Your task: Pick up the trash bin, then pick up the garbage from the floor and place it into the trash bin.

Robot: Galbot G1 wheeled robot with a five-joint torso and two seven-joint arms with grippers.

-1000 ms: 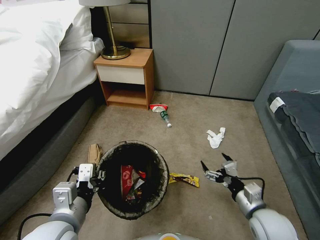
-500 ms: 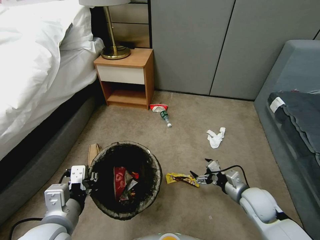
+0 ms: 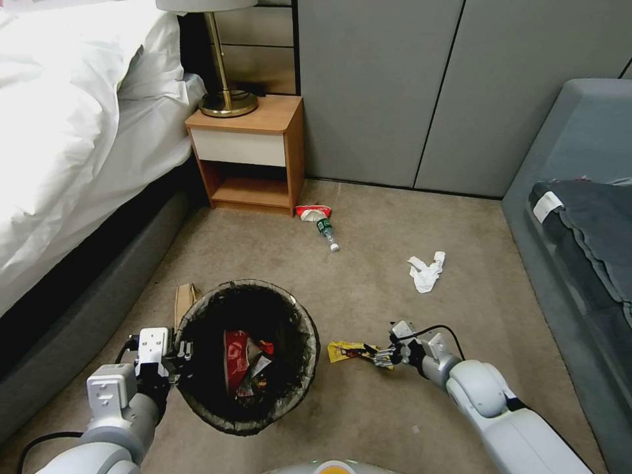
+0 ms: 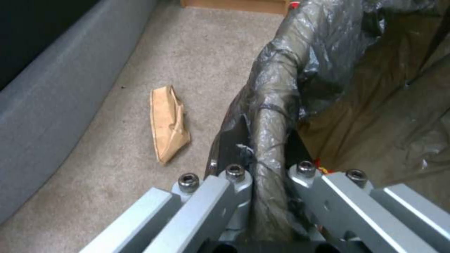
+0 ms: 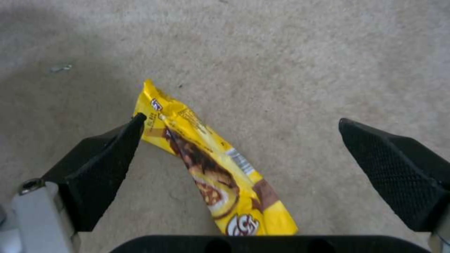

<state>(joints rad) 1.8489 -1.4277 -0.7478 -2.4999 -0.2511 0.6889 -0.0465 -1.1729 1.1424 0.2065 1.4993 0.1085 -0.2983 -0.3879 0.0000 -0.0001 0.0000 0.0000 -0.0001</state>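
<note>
The floor [image 3: 368, 421] is tan carpet, with a bed [image 3: 72, 131] on the robot's left. The trash bin [image 3: 197, 313] hangs just above the carpet, and red packets lie inside it. Its dark bag folds over the rim. The left pincer [image 3: 176, 352] is clamped tight on that rim, on the side nearest the bed. The bin looks light, so 1 pinch on the rim seems enough to carry it.

A brown paper bag [image 4: 168, 123] lies flat beside the bin. Farther off are a white tissue [image 3: 426, 271] and a small bottle [image 3: 327, 234].

The yellow wrapper [image 5: 213, 165] lies flat on the carpet, just beside the bin on the right. The right pincer [image 5: 239, 140] is low over it with its 2 black tips spread wide, 1 on each side. The wrapper looks thin, crinkly and slippery. Pinching it across the narrow middle should work best.
</note>
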